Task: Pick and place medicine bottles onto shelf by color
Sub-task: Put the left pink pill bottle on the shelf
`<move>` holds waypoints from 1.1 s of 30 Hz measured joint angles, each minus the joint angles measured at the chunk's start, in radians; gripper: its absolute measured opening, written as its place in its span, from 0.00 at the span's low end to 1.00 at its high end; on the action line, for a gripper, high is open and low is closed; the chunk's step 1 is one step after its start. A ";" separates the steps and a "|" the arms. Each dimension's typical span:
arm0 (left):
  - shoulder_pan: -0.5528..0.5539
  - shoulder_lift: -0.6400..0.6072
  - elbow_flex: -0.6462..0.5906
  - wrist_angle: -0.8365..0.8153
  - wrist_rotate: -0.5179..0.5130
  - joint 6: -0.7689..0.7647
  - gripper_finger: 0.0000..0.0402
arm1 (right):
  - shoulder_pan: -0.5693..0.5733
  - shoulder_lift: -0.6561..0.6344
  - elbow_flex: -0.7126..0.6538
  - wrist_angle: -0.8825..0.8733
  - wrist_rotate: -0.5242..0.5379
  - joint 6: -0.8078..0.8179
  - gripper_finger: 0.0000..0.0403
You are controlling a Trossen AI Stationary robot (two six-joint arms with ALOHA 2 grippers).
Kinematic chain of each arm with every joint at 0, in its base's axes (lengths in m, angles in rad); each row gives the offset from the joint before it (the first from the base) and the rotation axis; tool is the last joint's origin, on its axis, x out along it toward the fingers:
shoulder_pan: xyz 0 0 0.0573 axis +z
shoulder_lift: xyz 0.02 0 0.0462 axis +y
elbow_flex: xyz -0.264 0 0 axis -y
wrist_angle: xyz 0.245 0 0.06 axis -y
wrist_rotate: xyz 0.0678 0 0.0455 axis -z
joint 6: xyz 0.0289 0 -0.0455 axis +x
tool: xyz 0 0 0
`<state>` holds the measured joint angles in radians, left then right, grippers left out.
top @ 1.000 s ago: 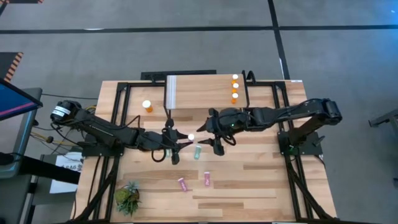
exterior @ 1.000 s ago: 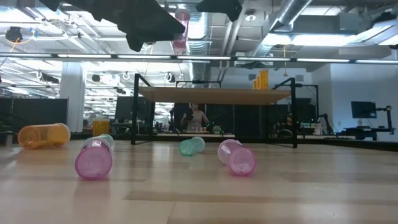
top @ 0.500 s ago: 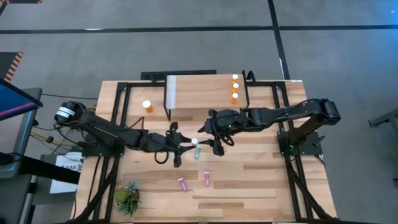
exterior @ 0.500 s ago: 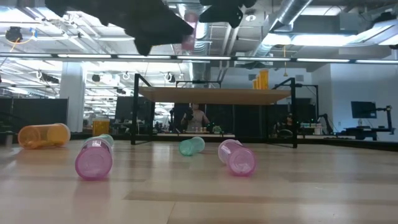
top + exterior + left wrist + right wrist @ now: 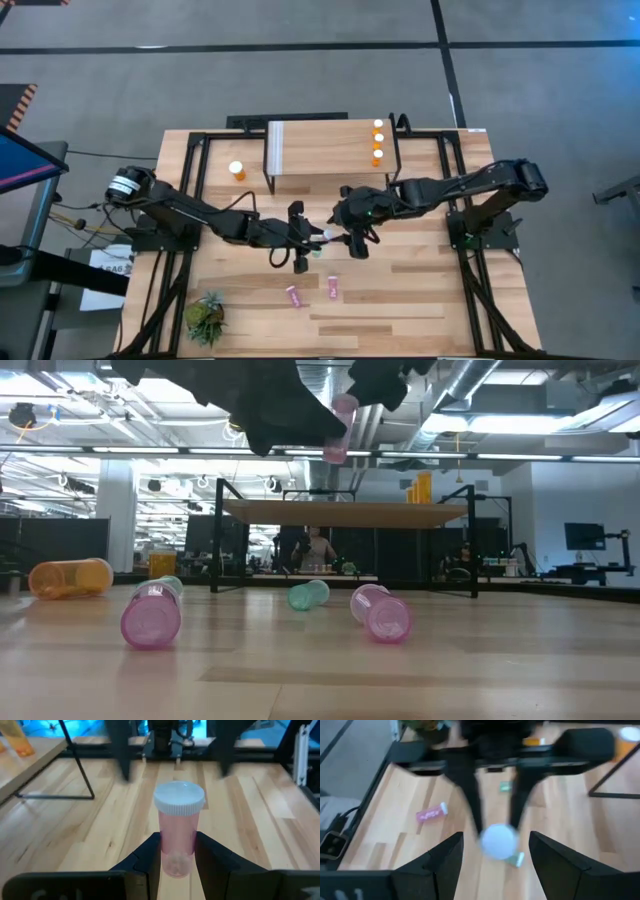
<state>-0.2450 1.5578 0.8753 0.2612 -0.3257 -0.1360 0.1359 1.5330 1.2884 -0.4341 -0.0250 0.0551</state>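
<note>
Left gripper (image 5: 177, 851) clamps pink bottle (image 5: 178, 832) upright, raised in front of shelf (image 5: 325, 150), offering cap toward right gripper (image 5: 491, 847), whose fingers are part open, probably for handover.

A white-capped pink bottle (image 5: 177, 834) hangs upright above the table, apparently over a fallen teal bottle (image 5: 308, 595).

Overhead, table-level, wrist cameras — (shared tabletop (image 5: 400, 280))

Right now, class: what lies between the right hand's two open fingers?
In the right wrist view, the white cap of the pink bottle, gripped by the left hand, sits between the open right hand's fingers, untouched.
</note>
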 joint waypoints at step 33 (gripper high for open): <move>-0.001 -0.002 0.000 -0.037 0.011 0.002 0.23 | 0.025 0.052 -0.001 0.031 0.110 -0.037 0.62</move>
<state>-0.2457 1.5562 0.8753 0.2241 -0.3151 -0.1337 0.1608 1.5852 1.2877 -0.4036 0.0849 0.0181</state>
